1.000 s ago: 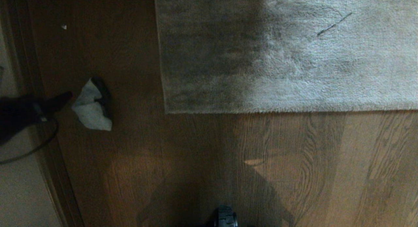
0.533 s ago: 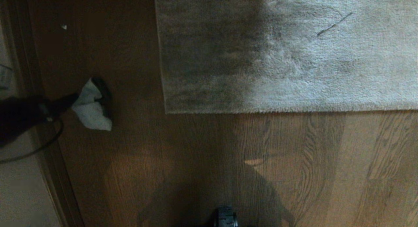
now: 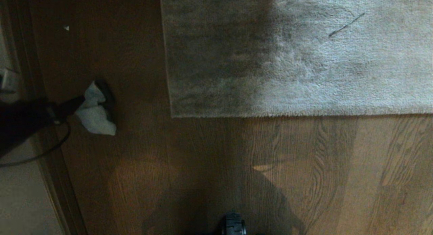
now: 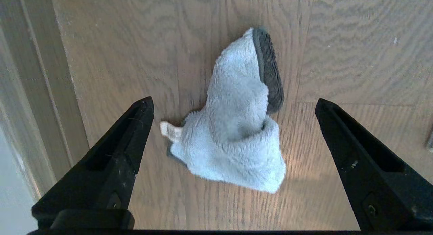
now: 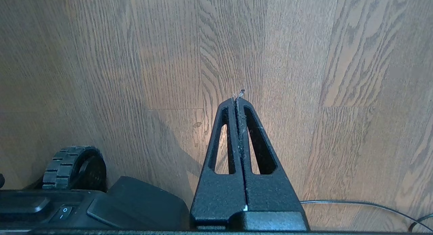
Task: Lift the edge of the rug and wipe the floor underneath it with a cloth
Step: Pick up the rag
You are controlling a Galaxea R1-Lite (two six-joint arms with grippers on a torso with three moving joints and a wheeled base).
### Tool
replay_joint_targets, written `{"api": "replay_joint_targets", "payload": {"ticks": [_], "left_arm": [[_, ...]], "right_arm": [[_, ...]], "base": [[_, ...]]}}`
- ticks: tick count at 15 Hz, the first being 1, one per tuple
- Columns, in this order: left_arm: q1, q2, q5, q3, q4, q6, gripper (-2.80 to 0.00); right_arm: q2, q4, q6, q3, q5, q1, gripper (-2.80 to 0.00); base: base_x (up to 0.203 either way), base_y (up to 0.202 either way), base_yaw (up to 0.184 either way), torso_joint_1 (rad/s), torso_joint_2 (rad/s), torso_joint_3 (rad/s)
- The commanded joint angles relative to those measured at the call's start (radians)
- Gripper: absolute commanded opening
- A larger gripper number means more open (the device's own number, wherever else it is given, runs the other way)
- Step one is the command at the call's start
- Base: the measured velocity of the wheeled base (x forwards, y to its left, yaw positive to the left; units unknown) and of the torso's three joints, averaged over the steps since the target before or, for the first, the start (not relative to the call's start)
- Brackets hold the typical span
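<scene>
Wood-plank floor (image 3: 209, 167) carries grey rug (image 3: 304, 59), flat; crumpled cloth (image 3: 95, 115) well left of rug corner (image 3: 173, 114).

The head camera is looking steeply down from high up at the floor (image 3: 189, 167), taking in the rug edge (image 3: 270, 114) and the cloth (image 3: 94, 116). The left wrist camera is facing down between the left gripper (image 4: 233, 116) from close above that same cloth (image 4: 236, 126), the part both views are sharing. The right wrist camera is looking down past the right gripper (image 5: 238, 99) at bare floor (image 5: 135, 59) near the robot's base (image 5: 101, 208).
</scene>
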Motion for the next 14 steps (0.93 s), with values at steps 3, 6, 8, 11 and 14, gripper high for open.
{"api": "replay_joint_targets", "payload": {"ticks": [3,6,8,11,14], "left_arm": [[0.003,0.047,-0.002,-0.001,-0.043,-0.001,0.0],[0.003,0.069,-0.002,0.0,-0.072,-0.001,0.0],[0.003,0.082,-0.002,0.002,-0.094,-0.001,0.0],[0.002,0.085,-0.002,0.017,-0.102,-0.001,0.0],[-0.005,0.094,-0.002,0.034,-0.132,-0.001,0.0]], "right_arm": [[0.0,0.0,0.0,0.0,0.0,0.0,-2.8],[0.0,0.0,0.0,0.0,0.001,0.0,-2.8],[0.0,0.0,0.0,0.0,0.001,0.0,-2.8],[0.0,0.0,0.0,0.0,0.001,0.0,-2.8],[0.0,0.0,0.0,0.0,0.001,0.0,-2.8]], "base": [[0.0,0.0,0.0,0.0,0.0,0.0],[0.0,0.0,0.0,0.0,0.0,0.0],[0.0,0.0,0.0,0.0,0.0,0.0],[0.0,0.0,0.0,0.0,0.0,0.0],[0.0,0.0,0.0,0.0,0.0,0.0]]}}
